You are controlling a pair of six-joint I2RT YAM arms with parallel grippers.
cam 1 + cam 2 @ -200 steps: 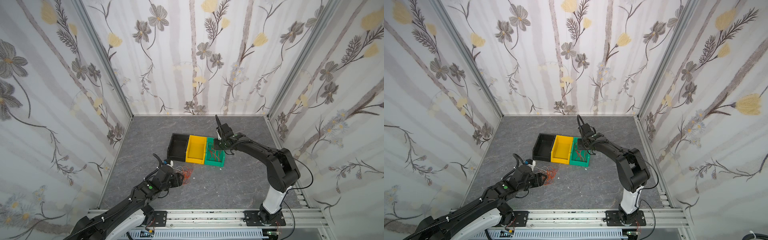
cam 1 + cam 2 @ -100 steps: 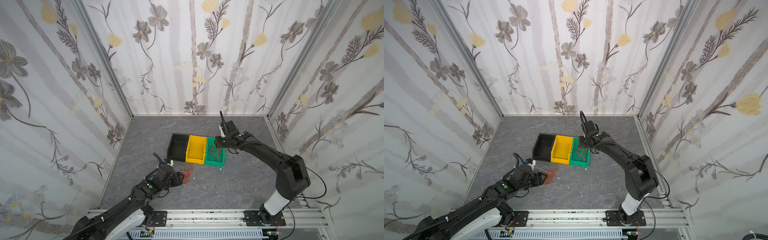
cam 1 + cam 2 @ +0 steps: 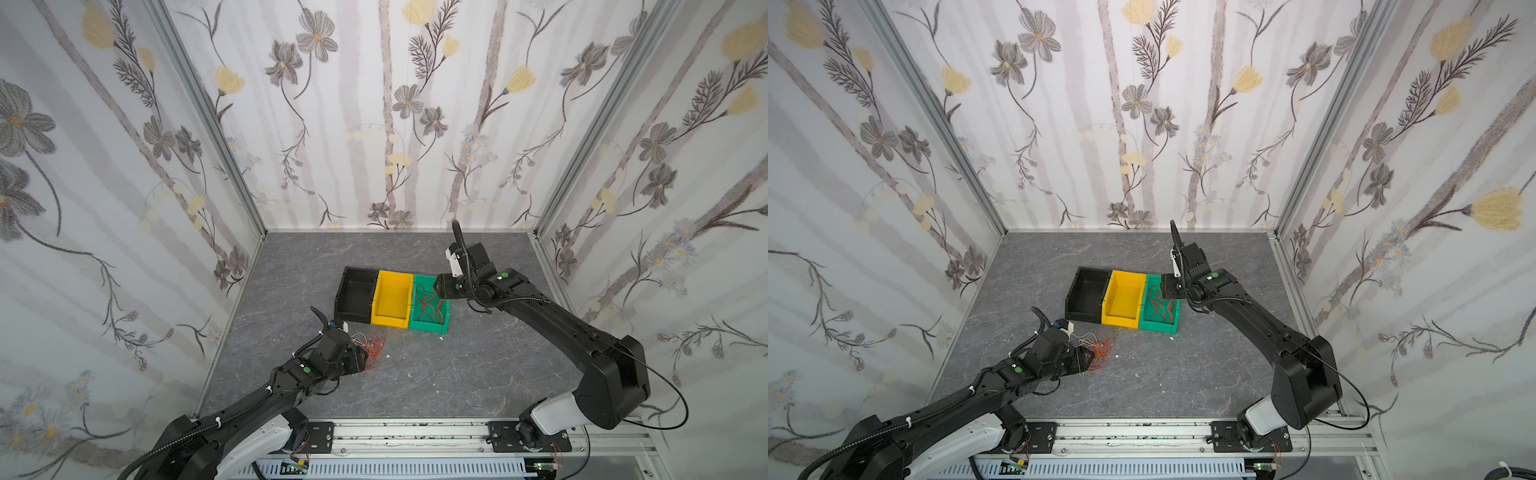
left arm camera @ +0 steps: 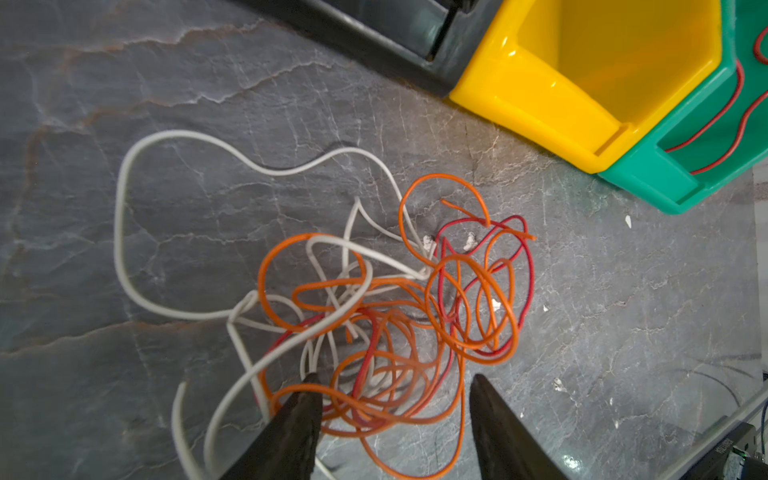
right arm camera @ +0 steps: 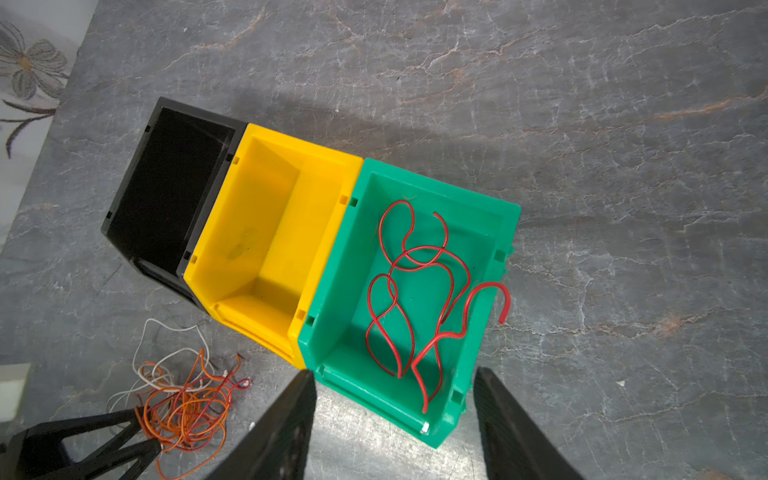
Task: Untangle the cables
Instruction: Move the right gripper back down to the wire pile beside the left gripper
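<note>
On the table (image 3: 478, 374) in both top views, tangled orange, red and white cables (image 3: 372, 348) (image 3: 1100, 352) lie at the tips of the left jaws, in front of the black bin (image 3: 353, 316). Red cables (image 3: 428, 305) lie in the green bin (image 3: 428, 329), with the right jaws above its right rim.

Left wrist view: the jaws stand partly open astride the tangle's edge. An orange loop crosses one finger (image 4: 295, 440), and nothing is pinched.

Right wrist view: the jaws are apart and empty over the green bin's end.

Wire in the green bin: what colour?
Red. The wire in the green bin shows best in the right wrist view.
</note>
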